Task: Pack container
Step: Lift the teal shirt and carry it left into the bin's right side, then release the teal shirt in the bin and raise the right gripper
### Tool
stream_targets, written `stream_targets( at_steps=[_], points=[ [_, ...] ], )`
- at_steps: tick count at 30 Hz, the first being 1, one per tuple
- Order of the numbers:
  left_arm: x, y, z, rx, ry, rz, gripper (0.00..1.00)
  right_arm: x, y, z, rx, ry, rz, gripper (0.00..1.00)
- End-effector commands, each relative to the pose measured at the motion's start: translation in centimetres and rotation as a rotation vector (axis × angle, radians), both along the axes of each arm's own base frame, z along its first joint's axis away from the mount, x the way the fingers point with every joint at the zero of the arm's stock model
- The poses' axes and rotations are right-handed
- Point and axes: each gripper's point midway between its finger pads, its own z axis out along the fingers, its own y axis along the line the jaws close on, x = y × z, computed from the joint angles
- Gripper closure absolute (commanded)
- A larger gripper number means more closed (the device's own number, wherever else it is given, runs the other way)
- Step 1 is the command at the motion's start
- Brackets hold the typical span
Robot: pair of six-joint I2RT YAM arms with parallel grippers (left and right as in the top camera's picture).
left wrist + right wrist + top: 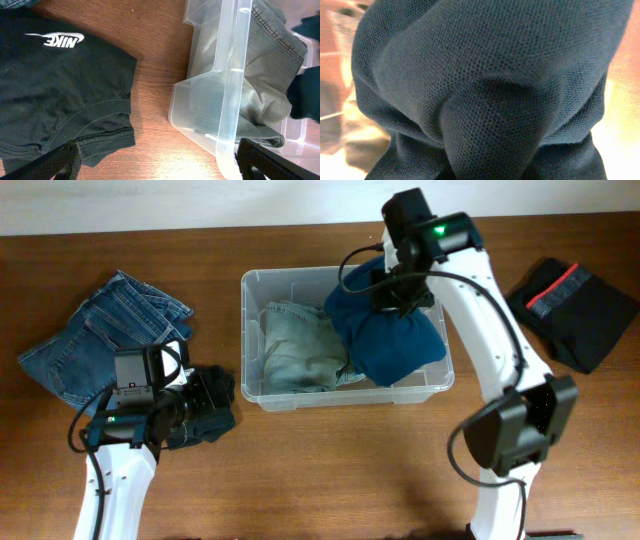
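Blue mesh garment (485,90) is filling the right wrist view, the right gripper (398,292) pinching tight on its bunched top above the container (250,392), which is sitting mid-way along the table (330,470) — loose folds are crowding the container's right rim, so releasing now is risking fabric draping over that edge. Left of the container, the left gripper (160,162) is hovering wide apart and empty beside a black shirt (55,90) — a low reach is risking bumping the container's wall.
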Motion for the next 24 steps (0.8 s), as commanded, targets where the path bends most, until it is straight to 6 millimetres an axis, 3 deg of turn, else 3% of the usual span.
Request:
stream_targets(
  at_steps=[1,14,24],
  points=[
    [0.1,0.0,0.2,0.014,-0.010,-0.013,0.01,0.8,-0.3,-1.7,-0.047,0.012,-0.015,0.96],
    [0.1,0.0,0.2,0.014,-0.010,-0.013,0.01,1.4,-3.1,-3.1,-0.228,-0.002,-0.043,0.95],
    [0.1,0.0,0.2,0.014,-0.010,-0.013,0.01,0.4,-3.3,-7.2,-0.242,0.059,-0.034,0.88]
  ],
)
